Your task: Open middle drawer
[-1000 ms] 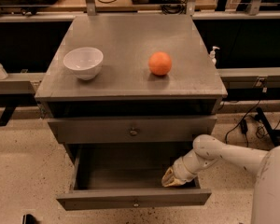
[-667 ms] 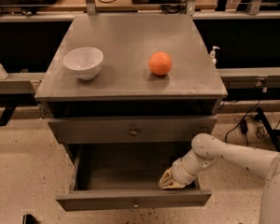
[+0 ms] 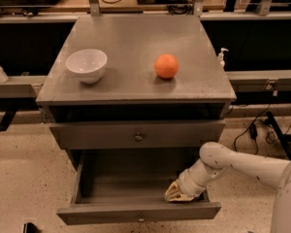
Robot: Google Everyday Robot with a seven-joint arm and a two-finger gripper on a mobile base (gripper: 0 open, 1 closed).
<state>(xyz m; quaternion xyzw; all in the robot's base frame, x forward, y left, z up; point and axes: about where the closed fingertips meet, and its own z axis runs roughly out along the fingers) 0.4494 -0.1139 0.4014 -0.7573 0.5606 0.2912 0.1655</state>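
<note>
Gripper (image 3: 176, 193) inside pulled-out middle drawer (image 3: 106, 212)

gripper (image 3: 177, 192) fills middle drawer (image 3: 111, 212) right front corner; left side free.

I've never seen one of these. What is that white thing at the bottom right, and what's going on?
The white tube is a robot's arm; its pale tip is the gripper, the part that grabs. It reaches down into the middle drawer of a grey cabinet, which is pulled out. It seems to hold nothing. A white bowl and an orange sit on the cabinet's top. This one picture looks down from the front; where the camera sits is unknown.
</note>
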